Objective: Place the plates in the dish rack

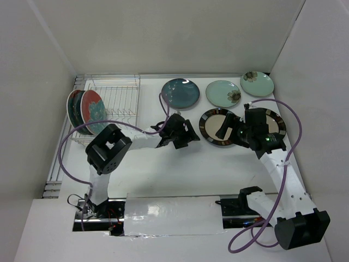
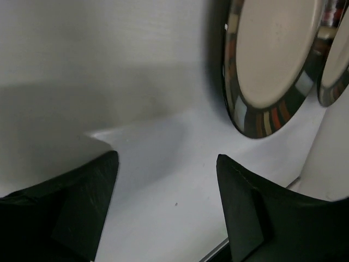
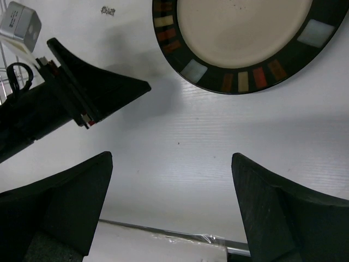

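Three plates (image 1: pixel 87 112) already stand in the dish rack (image 1: pixel 117 95) at the left, five more lie flat on the worktop (image 1: pixel 180 169) waiting to be loaded, and the left hand (image 2: pixel 166 158) and right hand (image 3: pixel 172 161) hover spread and empty near the two brown-rimmed ones.

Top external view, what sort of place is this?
Likely a lab test cell, not a kitchen: bare white walls enclose a table, with left arm and right arm bolted at its near edge.
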`<state>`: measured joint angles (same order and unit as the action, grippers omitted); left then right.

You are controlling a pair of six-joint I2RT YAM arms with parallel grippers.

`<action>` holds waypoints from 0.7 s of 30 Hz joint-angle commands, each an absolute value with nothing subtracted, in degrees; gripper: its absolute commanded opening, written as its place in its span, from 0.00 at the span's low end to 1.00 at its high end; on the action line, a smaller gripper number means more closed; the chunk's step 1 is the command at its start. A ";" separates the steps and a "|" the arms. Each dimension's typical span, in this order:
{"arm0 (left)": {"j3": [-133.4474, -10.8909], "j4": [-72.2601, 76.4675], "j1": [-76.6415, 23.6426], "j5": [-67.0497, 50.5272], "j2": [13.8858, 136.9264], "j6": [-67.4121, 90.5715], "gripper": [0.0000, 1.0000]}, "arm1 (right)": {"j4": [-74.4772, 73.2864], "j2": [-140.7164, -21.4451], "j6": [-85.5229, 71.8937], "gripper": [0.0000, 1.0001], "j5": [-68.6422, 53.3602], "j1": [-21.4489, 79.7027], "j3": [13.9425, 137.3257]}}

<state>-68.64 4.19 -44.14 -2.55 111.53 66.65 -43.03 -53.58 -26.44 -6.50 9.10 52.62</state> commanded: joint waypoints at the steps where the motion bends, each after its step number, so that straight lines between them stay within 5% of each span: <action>1: -71.63 16.05 -44.82 -4.04 114.77 73.73 0.84 | -44.12 -52.38 -27.42 0.96 -6.77 8.88 55.11; 14: -79.63 29.35 -45.35 -3.43 133.76 87.28 0.76 | -44.65 -52.91 -27.42 0.95 -6.24 8.88 56.16; 17: -79.63 29.36 -45.35 -2.90 134.47 88.68 0.58 | -44.65 -52.91 -27.95 0.96 -5.02 8.88 56.16; 21: -76.48 28.49 -45.35 -1.15 130.27 85.44 0.17 | -45.18 -52.29 -27.95 0.96 -5.01 8.88 54.85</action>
<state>-78.76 30.33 -45.10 -3.75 132.09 87.59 -44.25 -53.47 -27.59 -6.04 9.10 53.67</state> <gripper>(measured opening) 0.302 0.960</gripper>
